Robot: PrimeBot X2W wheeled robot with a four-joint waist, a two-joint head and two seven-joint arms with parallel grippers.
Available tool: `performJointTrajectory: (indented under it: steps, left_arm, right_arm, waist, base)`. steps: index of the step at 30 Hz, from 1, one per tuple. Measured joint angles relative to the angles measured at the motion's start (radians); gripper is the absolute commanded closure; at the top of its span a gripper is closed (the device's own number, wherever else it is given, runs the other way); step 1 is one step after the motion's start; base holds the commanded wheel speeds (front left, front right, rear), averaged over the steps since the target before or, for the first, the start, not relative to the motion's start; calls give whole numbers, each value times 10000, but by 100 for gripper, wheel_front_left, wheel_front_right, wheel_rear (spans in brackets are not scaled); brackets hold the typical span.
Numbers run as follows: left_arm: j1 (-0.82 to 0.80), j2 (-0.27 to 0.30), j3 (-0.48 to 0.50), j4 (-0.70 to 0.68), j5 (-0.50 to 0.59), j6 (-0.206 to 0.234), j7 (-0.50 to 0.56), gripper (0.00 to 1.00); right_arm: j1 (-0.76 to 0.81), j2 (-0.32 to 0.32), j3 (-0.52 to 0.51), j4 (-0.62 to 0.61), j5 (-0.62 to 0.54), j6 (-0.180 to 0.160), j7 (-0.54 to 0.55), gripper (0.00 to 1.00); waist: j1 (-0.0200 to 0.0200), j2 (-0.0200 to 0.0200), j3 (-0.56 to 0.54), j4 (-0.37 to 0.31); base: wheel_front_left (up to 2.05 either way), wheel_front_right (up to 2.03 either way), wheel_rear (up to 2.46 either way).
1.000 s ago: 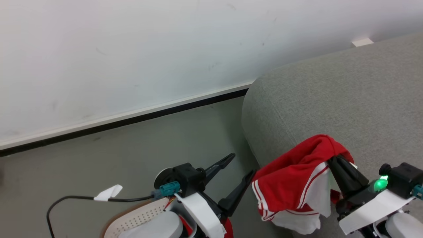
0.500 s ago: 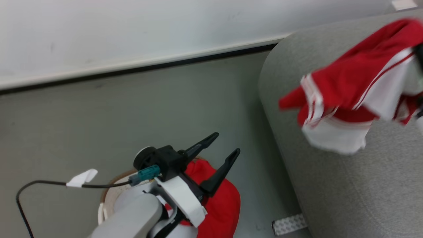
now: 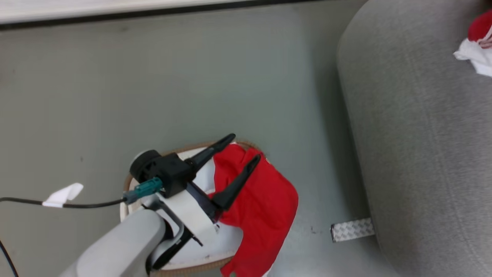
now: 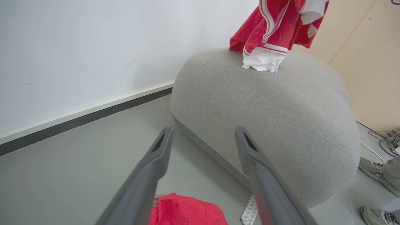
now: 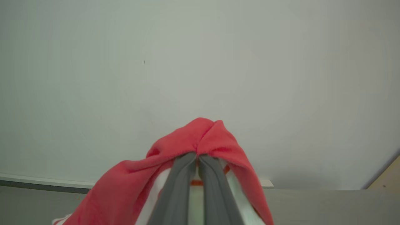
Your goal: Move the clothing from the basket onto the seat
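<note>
The white basket (image 3: pixel 184 148) with a brown rim stands on the floor, and one red garment (image 3: pixel 265 200) spills over its right side. Just above them my left gripper (image 3: pixel 245 146) is open with nothing between its fingers (image 4: pixel 162 147). The second red garment (image 4: pixel 275 28), with white hem and stripe trim, hangs over the top of the grey sofa (image 4: pixel 265 103). My right gripper (image 5: pixel 197 156) is shut on that garment (image 5: pixel 200 137). A corner of this garment (image 3: pixel 478 42) shows at the sofa's (image 3: pixel 423 154) upper right. Whether the hem rests on the sofa I cannot tell.
A white wall with a dark baseboard (image 4: pixel 78 120) runs behind the sofa. A patterned tape strip (image 3: pixel 352 229) lies on the floor by the sofa's base. A black cable with a white tag (image 3: pixel 63 194) trails left. A person's shoes (image 4: pixel 375 173) stand at the sofa's far side.
The head camera has tipped down, bringing the basket and its garment into view. My right gripper has carried its garment up and farther over the sofa. The left gripper stays open.
</note>
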Motion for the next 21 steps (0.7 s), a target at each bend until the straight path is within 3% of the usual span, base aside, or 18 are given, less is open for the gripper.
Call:
performJointTrajectory:
  steps: [12, 18, 20, 21]
  left_arm:
    - [-359, 506, 199, -619, 77, 29, 125, 0]
    - [-370, 673, 286, -581, 73, 27, 63, 0]
    - [-370, 673, 313, -541, 63, 31, 4, 0]
    - [-368, 671, 318, -514, 40, 33, -2, 0]
  right_arm:
    - [22, 2119, -955, 3576, -1668, 0, 178, 100]
    - [-145, 2648, -1150, 4721, -2148, 0, 412, 100]
    - [-259, 2681, -1164, 4863, -2196, 0, 343, 79]
    - [-282, 2696, -1143, 4886, -2213, 0, 339, 63]
  waist:
    - [0, 0, 1589, 405]
    - [-1, 0, 1885, 546]
    - [-1, 0, 1813, 531]
    - [-1, -1, 1763, 514]
  base:
    - [0, 0, 0]
    - [0, 0, 0]
    - [0, 0, 0]
    - [0, 0, 0]
